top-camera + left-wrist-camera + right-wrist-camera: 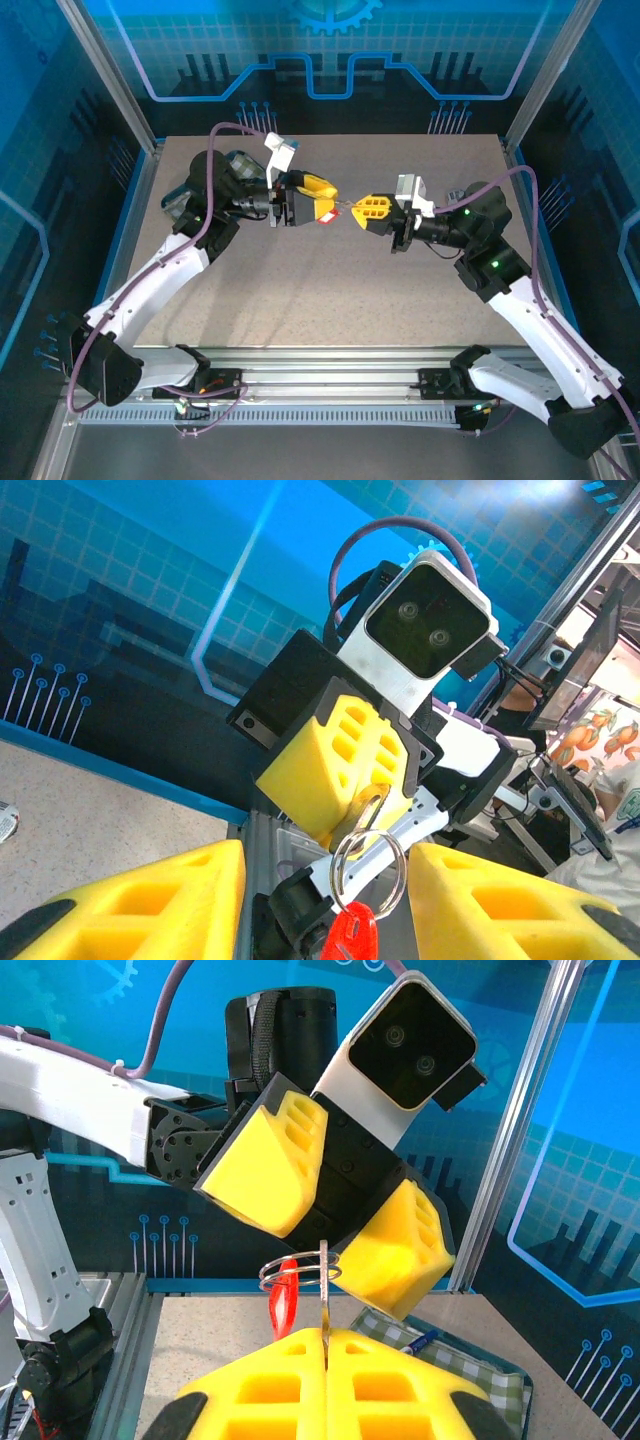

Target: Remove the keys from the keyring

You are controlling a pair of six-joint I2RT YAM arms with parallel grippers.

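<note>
Right tool [325,1338] pinches the key [324,1295]; left tool [328,880], spread, flanks the dangling keyring [368,865]. A clumsy close could knock it aside or tug the key free.

Small silver-grey key [324,1305] with a rounded head: clamped between the closed fingertips of the right gripper [325,1350], standing edge-on out of them, free end meeting the ring. Keyring [283,1305]: thin double-wound metal ring carrying a bright red oblong plastic tag. Hangs off the key just beyond the right fingertips, tag dangling below the ring. Sits in the gap between the spread fingers of the left gripper [328,880], apparently clear of both.
</note>
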